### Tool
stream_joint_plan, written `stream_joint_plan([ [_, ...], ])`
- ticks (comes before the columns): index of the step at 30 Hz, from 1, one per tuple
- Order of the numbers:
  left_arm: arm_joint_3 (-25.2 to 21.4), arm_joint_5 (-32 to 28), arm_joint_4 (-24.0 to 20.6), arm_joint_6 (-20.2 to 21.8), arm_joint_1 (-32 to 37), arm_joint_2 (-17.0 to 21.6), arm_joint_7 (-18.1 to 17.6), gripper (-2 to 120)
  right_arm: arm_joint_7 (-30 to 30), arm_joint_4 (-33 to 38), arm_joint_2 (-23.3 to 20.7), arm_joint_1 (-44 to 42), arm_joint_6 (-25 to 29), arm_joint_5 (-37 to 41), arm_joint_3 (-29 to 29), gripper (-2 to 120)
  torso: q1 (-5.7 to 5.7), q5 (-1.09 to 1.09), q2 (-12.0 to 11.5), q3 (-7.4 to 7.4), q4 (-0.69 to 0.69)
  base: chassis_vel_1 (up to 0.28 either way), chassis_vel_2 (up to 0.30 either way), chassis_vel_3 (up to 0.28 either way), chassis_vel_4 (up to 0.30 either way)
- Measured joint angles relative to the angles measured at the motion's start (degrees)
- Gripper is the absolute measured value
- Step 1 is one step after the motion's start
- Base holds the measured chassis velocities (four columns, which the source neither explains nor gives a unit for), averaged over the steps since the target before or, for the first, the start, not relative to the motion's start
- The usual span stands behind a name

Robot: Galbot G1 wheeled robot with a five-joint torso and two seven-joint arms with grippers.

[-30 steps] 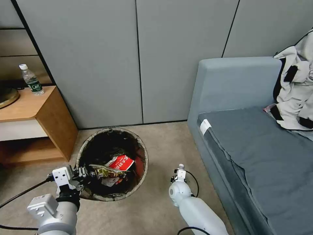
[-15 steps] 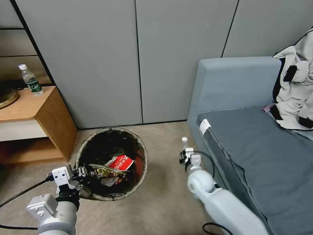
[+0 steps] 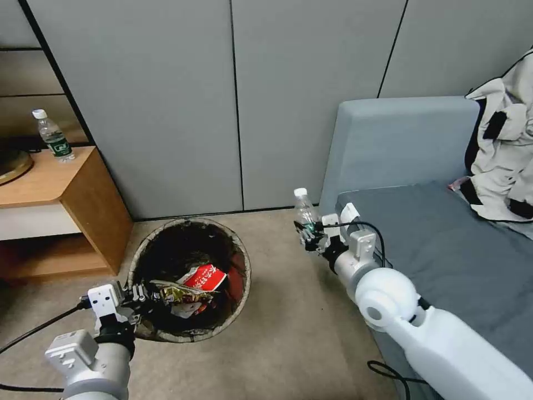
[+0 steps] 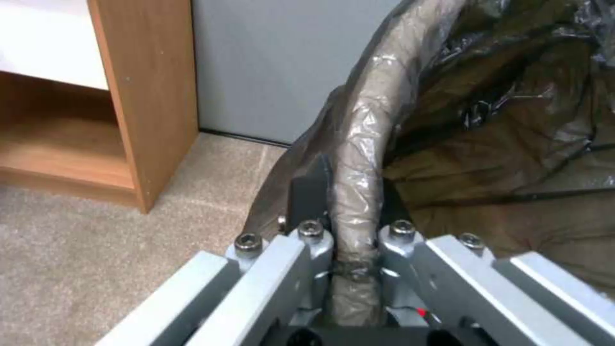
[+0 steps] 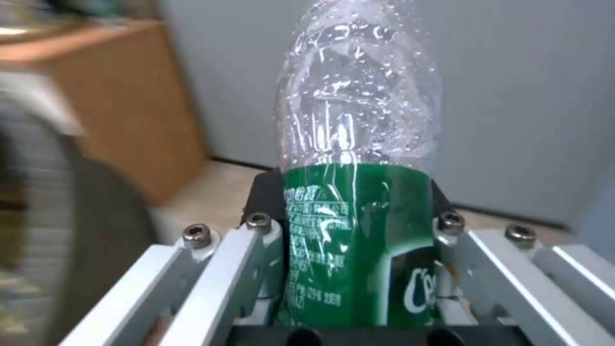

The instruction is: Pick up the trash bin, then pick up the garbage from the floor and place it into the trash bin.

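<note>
The trash bin [image 3: 246,270], round with a dark bag liner, is held up off the carpet at the lower left. My left gripper [image 3: 142,293] is shut on its near rim; in the left wrist view the bag-wrapped rim [image 4: 362,144] runs between the fingers of the left gripper [image 4: 349,202]. Inside the bin lie a red-and-white carton [image 3: 206,276] and a snack wrapper [image 3: 179,293]. My right gripper [image 3: 311,238] is raised to the right of the bin, beside the sofa corner, shut on a clear bottle [image 3: 304,210] with a green label. The bottle [image 5: 359,144] stands upright in the right gripper [image 5: 351,199].
A wooden side table [image 3: 66,189] stands left of the bin, with a water bottle [image 3: 53,136] on top. A grey sofa [image 3: 438,244] runs along the right, with a white-and-black jacket [image 3: 502,161] on it. Grey wall panels stand behind. Bare carpet [image 3: 283,311] lies between bin and sofa.
My right arm has risen from low over the carpet and swung forward toward the sofa corner, carrying the bottle up. The left gripper and the bin have stayed put.
</note>
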Motion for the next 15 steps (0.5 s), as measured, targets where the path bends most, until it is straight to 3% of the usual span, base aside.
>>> stream_joint_plan([
  [7, 0.02, 0.12, 0.0, 0.05, 0.17, -0.01, 0.02, 3, -9.65, 4.89, -0.69, 2.0, 0.26, 0.82, -0.98, 24, 0.0, 0.0, 0.0, 0.0, 0.0, 0.0, 0.0, 0.0, 0.0],
  [15, 0.14, 0.21, 0.0, 0.07, 0.24, 0.06, 0.05, 3, -14.13, 6.12, -0.76, 4.24, 0.27, 0.84, -4.09, 24, 0.0, 0.0, 0.0, 0.0, 0.0, 0.0, 0.0, 0.0, 0.0],
])
